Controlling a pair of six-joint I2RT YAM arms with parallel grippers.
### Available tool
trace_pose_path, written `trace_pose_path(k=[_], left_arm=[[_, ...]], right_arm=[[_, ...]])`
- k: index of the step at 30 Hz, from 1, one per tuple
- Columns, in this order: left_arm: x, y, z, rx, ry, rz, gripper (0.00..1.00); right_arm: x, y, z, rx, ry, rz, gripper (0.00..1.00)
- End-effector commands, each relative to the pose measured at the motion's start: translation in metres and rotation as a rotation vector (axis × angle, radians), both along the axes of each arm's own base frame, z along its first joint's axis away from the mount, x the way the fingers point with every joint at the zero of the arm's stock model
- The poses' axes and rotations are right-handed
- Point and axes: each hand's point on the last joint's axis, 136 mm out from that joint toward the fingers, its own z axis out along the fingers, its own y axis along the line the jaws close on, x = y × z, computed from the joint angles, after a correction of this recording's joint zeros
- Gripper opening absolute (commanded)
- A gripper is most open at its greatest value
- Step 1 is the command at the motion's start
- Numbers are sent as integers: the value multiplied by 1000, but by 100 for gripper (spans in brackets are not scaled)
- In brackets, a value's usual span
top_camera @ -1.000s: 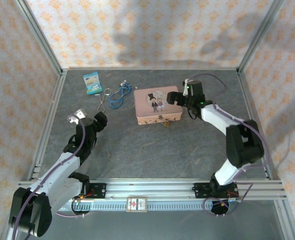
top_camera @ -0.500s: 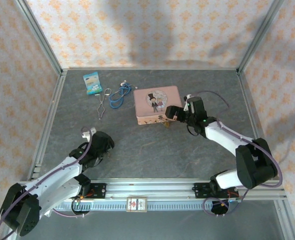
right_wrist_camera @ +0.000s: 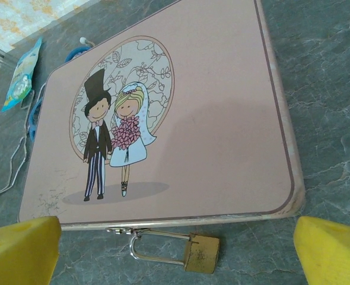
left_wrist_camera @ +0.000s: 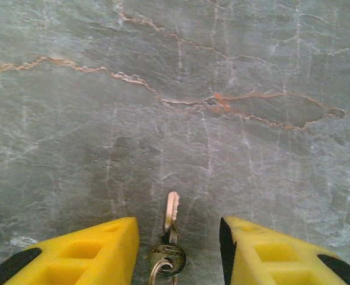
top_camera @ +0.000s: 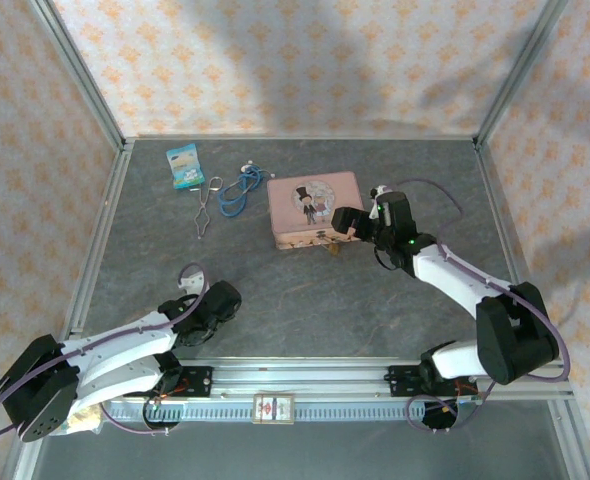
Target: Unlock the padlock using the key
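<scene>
L jaws spread astride key [left_wrist_camera: 170, 234], stamp unreadable; R jaws spread facing padlock [right_wrist_camera: 201, 254] at pink tin [right_wrist_camera: 222, 136].

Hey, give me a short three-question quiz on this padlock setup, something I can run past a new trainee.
1. True or false: the key lies between the open fingers of the left claw.
2. Which one faces the padlock? A the left claw, B the right claw, C neither.
3. Fill in: the padlock hangs at the front edge of the ____ tin.
Key: 1 true; 2 B; 3 pink.
</scene>
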Motion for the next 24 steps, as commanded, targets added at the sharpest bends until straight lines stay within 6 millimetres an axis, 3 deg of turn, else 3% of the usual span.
trace_pose_path(k=[1,11,19,24], left_arm=[[-7,14,-5,59,12,32,41],[3,-16,-1,-11,-1,-1,2],[32,-84,28,-174,-109,-27,0],[42,-118,19,-216,-95,-62,0]], right_arm=[[8,-3,13,-11,-43,-26,100],[7,-5,18,-27,-56,-25,100],[2,-3,16,0,-55,-13,100],[-9,7,12,42,-47,32,100]])
